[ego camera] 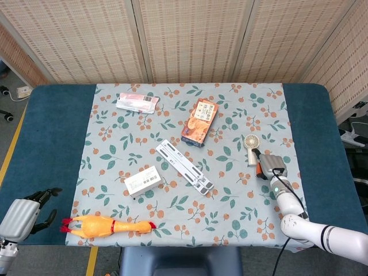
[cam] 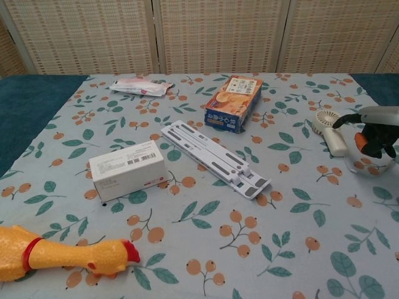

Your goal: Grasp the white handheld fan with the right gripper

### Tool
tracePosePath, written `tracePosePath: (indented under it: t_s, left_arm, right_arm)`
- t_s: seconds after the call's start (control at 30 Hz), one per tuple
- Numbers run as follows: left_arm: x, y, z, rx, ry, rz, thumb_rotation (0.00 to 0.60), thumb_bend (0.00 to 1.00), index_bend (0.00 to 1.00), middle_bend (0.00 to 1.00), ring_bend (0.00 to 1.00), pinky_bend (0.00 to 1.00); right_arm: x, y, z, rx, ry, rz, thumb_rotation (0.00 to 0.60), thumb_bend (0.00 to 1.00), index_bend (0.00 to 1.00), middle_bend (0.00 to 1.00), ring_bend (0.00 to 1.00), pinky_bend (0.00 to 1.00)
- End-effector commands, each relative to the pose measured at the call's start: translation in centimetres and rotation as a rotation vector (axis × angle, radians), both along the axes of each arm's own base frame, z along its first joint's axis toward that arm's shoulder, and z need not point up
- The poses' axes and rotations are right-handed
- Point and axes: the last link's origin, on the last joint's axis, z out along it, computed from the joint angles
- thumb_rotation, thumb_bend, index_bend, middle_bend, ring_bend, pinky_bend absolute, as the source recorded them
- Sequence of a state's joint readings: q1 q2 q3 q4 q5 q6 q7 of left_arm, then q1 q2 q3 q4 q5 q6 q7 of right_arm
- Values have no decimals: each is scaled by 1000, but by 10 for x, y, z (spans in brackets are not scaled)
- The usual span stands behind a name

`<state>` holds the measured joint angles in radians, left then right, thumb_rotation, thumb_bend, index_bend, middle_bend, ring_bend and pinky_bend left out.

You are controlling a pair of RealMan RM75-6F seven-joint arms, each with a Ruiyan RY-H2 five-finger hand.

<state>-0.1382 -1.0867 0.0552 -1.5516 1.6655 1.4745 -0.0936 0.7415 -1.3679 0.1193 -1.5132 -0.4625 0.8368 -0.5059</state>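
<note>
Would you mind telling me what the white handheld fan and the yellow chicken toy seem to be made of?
The white handheld fan looks like matte hard plastic: one even cream surface, with a moulded round grille. The yellow chicken toy looks like soft rubber or vinyl, judging by its glossy highlights and smooth rounded form, though softness cannot be confirmed.

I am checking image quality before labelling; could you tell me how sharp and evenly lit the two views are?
Head view: even, soft light, faint shadows, white handheld fan small but sharp. Chest view: equally even, no glare; right hand cropped at the frame edge.
</note>
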Motion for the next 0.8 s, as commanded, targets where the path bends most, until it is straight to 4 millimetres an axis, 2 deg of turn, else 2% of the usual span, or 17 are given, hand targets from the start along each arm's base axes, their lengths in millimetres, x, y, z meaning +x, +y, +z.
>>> tracePosePath:
  t_s: [0.03, 0.8]
  left_arm:
    - [0, 0, 1, 2, -1, -2, 600, 427, 241, 336, 376, 592]
    - [0, 0, 1, 0, -1, 0, 600, 425, 242, 336, 377, 592]
  right_arm:
    - [-1, -1, -1, -4, -7, 1, 600, 820, 85, 765, 614, 644]
    - [-8, -2, -4, -1, -11, -12, 600, 820, 85, 765, 614, 644]
